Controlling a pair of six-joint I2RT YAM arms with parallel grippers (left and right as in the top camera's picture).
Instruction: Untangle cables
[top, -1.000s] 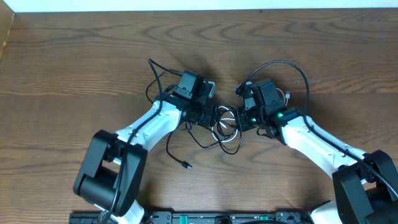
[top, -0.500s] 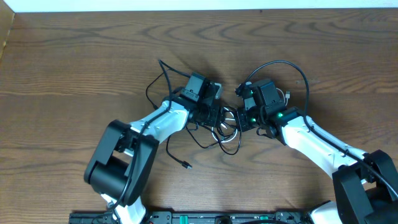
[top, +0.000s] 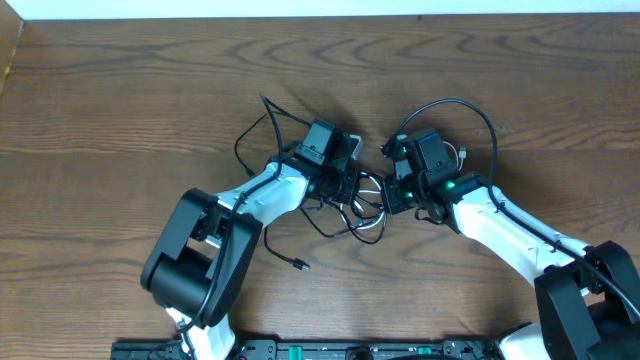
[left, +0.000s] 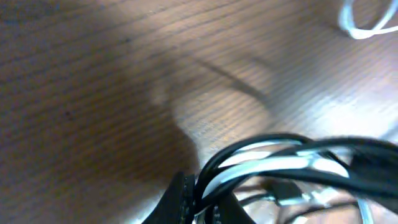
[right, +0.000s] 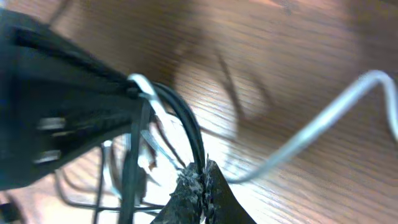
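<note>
left jaws: clamped on black and white cables (left: 267, 165)
right jaws: clenched around black strands
cables: tangled loops between both jaws, on table (top: 120, 100)

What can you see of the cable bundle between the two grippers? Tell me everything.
The cables are thin black and white cords, tangled in a small knot of loops on the wooden table, between the two arms. The left gripper and the right gripper each pinch several strands, which rise off the wood there. One black strand trails toward the robot's base and ends in a small plug. A white loop lies flat beside the knot. Finer detail is blurred.
</note>
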